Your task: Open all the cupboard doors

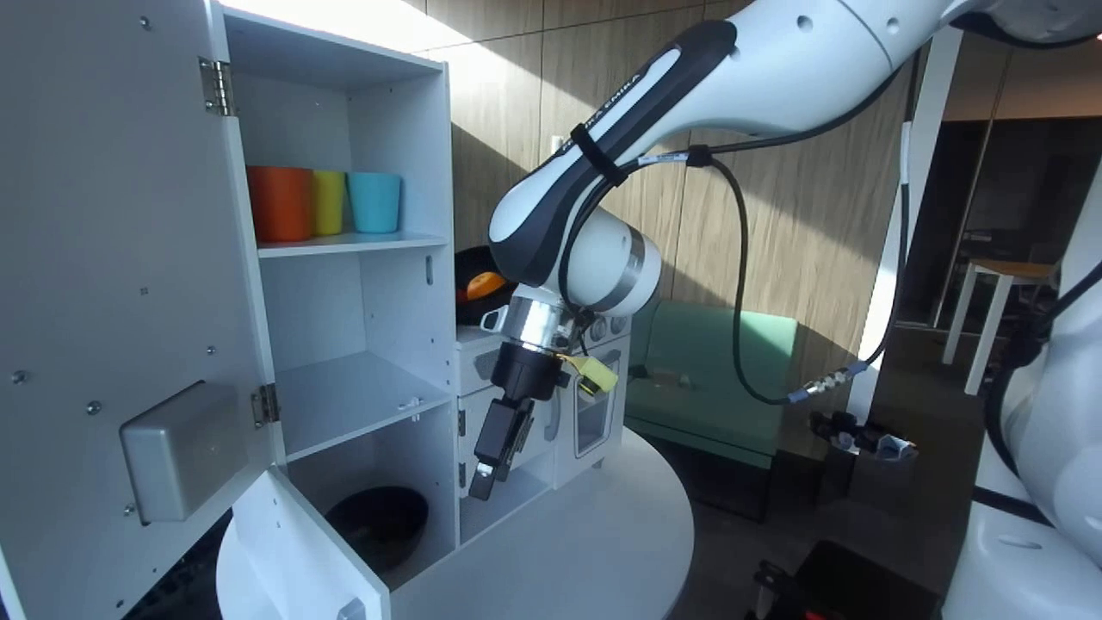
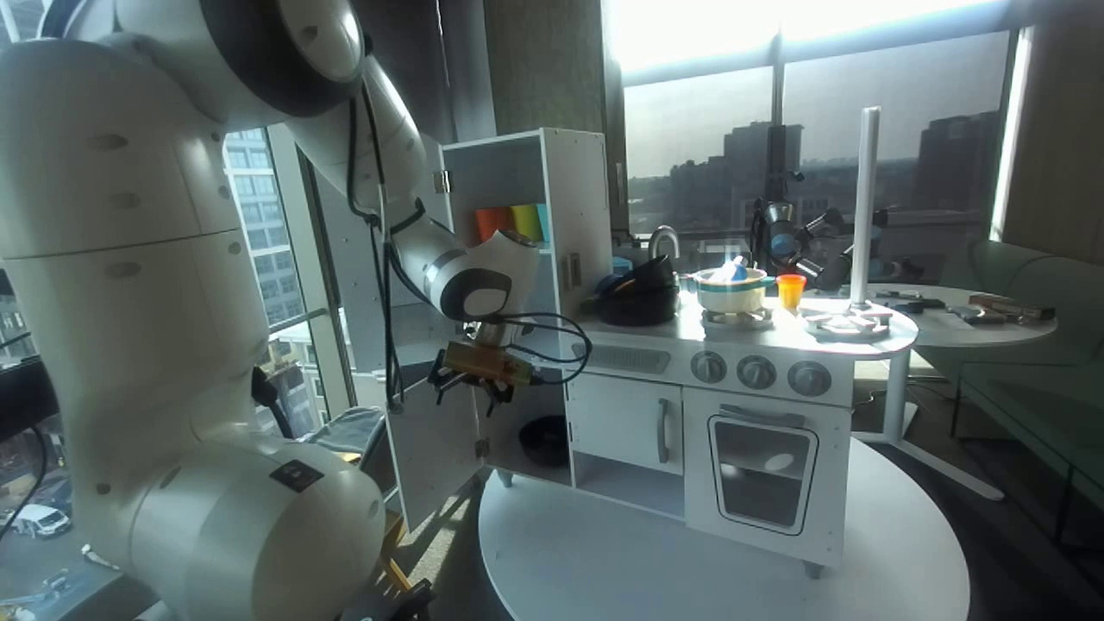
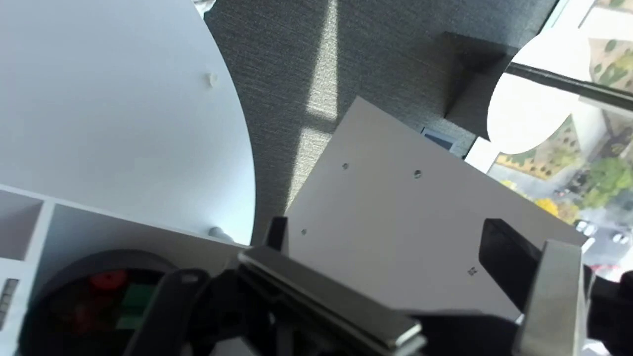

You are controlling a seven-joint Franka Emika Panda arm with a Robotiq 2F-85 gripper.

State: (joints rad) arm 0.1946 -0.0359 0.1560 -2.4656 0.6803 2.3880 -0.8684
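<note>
Standing open: two cupboard doors (image 1: 129, 258)

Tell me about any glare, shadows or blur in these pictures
In an exterior view, the window top is blown out white; in an exterior view, diagonal sunlight and shadow cross the wood-panelled wall, while the large cupboard door looks shaded; in the wrist view, sunlit streaks cross the dark carpet and the greenery outside looks soft.

beyond the rounded edge of the white worktop (image 1: 594, 525), a green sofa (image 1: 715, 370) fronts a partly sunlit wood-grained wall (image 1: 805, 245). sunlight (image 3: 324, 74) streaks grey carpet (image 3: 272, 59); windows (image 2: 697, 121) show hazy buildings (image 2: 746, 157).
</note>
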